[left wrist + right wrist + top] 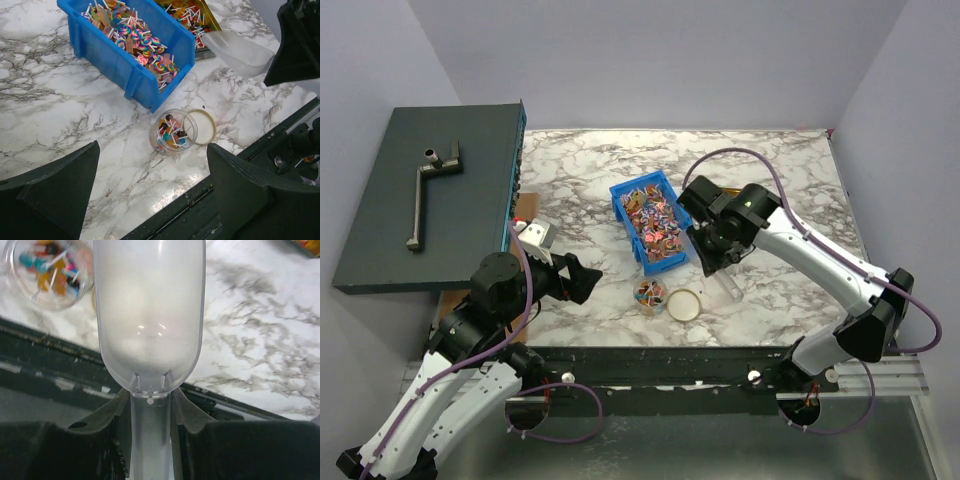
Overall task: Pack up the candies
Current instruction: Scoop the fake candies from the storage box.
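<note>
We saw the right fingers gripping an empty scoop, candies just to their left (left fingers open, farther off).

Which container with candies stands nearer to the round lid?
The small clear jar, right beside the lid: round, transparent, holding few candies, unlike the rectangular blue bin.

A white-and-grey marbled tabletop carried a blue plastic bin. A small clear round jar stood upright near the bin's front corner, with a round gold lid lying flat just beside it. A translucent plastic scoop was near the lid. At the far left sat a dark grey slab bearing a metal crank handle.
</note>
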### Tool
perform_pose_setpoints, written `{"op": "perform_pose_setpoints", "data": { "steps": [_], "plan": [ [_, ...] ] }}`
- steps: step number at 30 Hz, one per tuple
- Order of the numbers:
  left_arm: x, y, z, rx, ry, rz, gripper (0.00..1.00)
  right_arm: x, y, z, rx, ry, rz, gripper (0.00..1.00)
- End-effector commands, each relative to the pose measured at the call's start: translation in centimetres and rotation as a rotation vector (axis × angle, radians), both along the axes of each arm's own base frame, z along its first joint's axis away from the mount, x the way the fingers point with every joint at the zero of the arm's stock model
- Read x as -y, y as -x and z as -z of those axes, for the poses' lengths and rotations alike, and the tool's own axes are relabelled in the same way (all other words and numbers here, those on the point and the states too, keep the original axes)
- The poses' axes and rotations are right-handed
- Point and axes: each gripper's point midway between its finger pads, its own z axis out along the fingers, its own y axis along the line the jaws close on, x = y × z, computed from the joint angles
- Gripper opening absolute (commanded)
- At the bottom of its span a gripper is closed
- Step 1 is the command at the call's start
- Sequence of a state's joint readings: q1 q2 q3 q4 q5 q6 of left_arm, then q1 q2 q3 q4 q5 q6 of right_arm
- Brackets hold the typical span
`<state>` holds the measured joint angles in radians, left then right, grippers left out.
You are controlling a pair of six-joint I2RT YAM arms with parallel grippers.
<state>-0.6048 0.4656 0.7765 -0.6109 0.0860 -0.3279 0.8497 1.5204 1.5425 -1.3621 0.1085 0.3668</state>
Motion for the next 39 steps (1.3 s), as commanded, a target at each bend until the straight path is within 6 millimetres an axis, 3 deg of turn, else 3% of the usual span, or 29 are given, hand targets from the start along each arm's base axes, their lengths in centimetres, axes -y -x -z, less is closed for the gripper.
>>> {"op": "perform_pose_setpoints", "data": {
  "steps": [1, 8, 13, 27, 31, 39],
  "plan": [
    [0.4, 0.3, 0.0, 0.001, 0.004, 0.028, 0.9, 2.1, -5.5, -2.7, 0.233, 0.001, 0.12, 0.0],
    [0.3, 0.2, 0.1, 0.001, 0.001, 0.024, 0.9, 5.7, -11.0, -2.5, 0.364, 0.12, 0.186, 0.01],
    [0.3, 0.2, 0.1, 0.0, -0.002, 0.024, 0.9, 8.2, -13.3, -1.8, 0.403, 0.245, 0.193, 0.01],
    [0.3, 0.2, 0.0, 0.001, -0.001, 0.024, 0.9, 11.6, -16.3, 2.3, 0.356, 0.52, -0.011, 0.01],
    [0.4, 0.2, 0.1, -0.001, -0.002, 0.027, 0.9, 12.4, -16.2, 4.9, 0.265, 0.56, -0.11, 0.01],
    [0.4, 0.3, 0.1, -0.001, -0.001, 0.03, 0.9, 13.4, -16.9, 7.1, 0.166, 0.635, -0.176, 0.01]
  ]
}}
